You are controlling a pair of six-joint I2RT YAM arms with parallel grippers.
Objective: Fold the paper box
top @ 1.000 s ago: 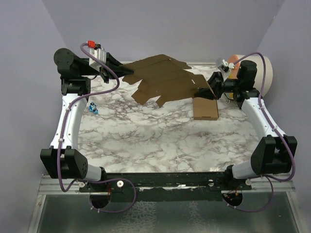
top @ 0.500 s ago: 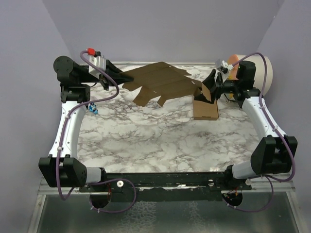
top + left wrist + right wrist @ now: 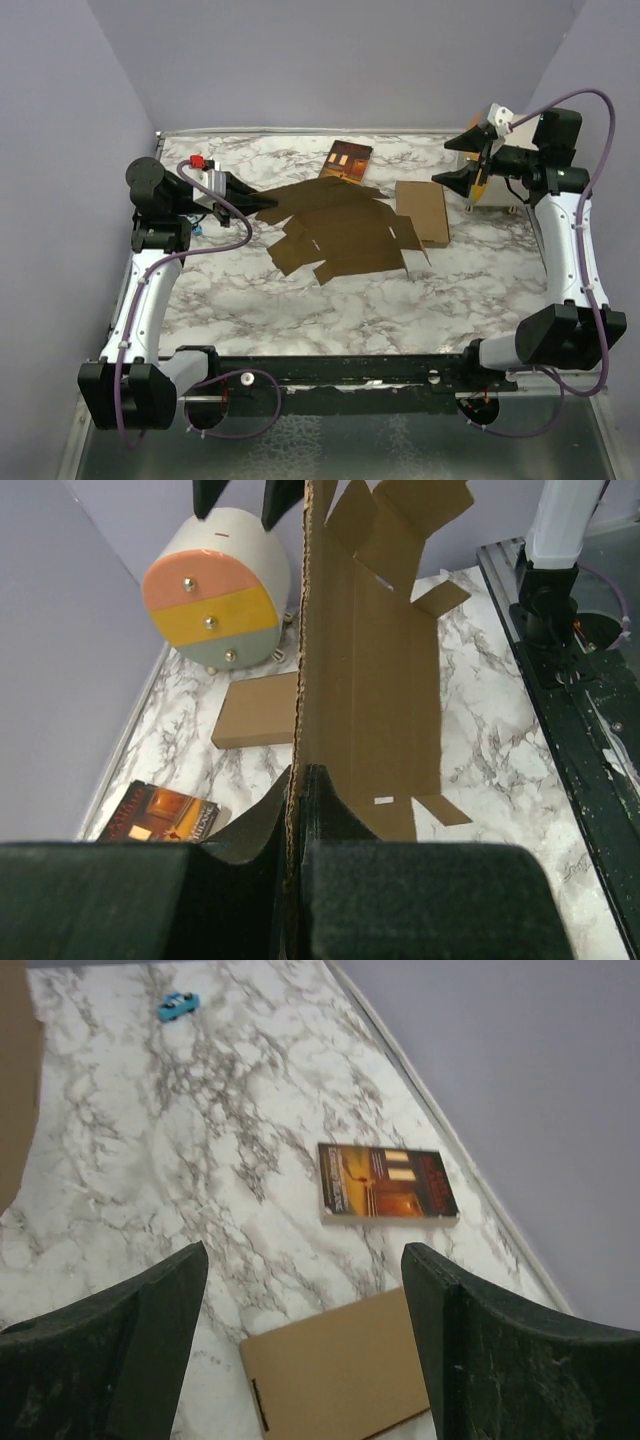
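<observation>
Paper box (image 3: pixel 340 228) pinched edgewise by left gripper (image 3: pixel 297 777); right gripper (image 3: pixel 303 1260) spread wide; book (image 3: pixel 388 1182) lettering blurred.

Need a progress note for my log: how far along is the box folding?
Done: almost nothing. The paper box is a flat, unfolded die-cut sheet with no walls raised. In hand: the left gripper is shut on the sheet's left edge, while the right gripper hangs open to the sheet's right, holding nothing. Left: fold up the panels and flaps, then tuck the tabs.
</observation>
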